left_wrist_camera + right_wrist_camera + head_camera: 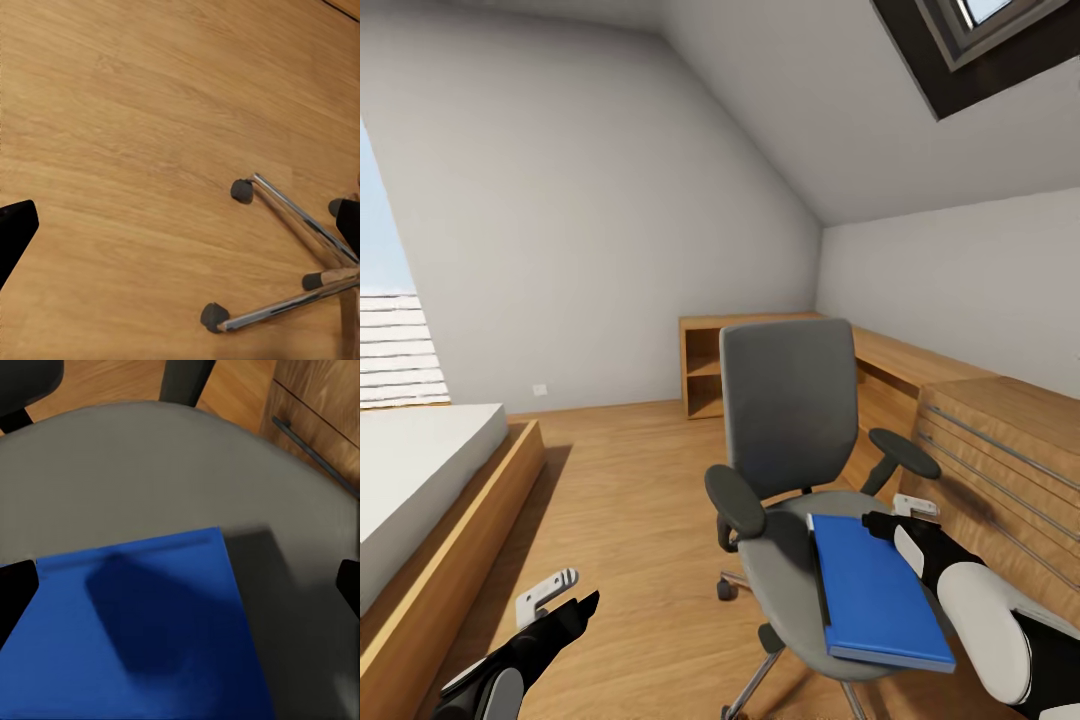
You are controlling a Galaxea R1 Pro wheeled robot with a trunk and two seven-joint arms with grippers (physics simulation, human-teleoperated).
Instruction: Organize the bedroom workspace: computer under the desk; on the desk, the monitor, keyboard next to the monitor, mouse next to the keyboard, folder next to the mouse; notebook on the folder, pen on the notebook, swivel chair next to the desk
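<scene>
Blue folder [880, 590] is lying flat on the swivel chair [790, 420] seat's right side, the right gripper [900, 515] hovering spread open above it, the left gripper [560, 595] hanging open over the floor [630, 470].

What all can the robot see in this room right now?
Chair: one, grey with black armrests, centre.
Folder: one, blue, lying on the chair seat.
Chair base: chrome legs, black casters, on the floor.
Shelf unit: one, light wood, by the far wall.
Drawers: light wood, at the right.
Bed: one, white top, wood frame, at the left.
Skylight: one, black frame, upper right.
Left gripper: open, over the floor.
Right gripper: open, above the folder.
</scene>
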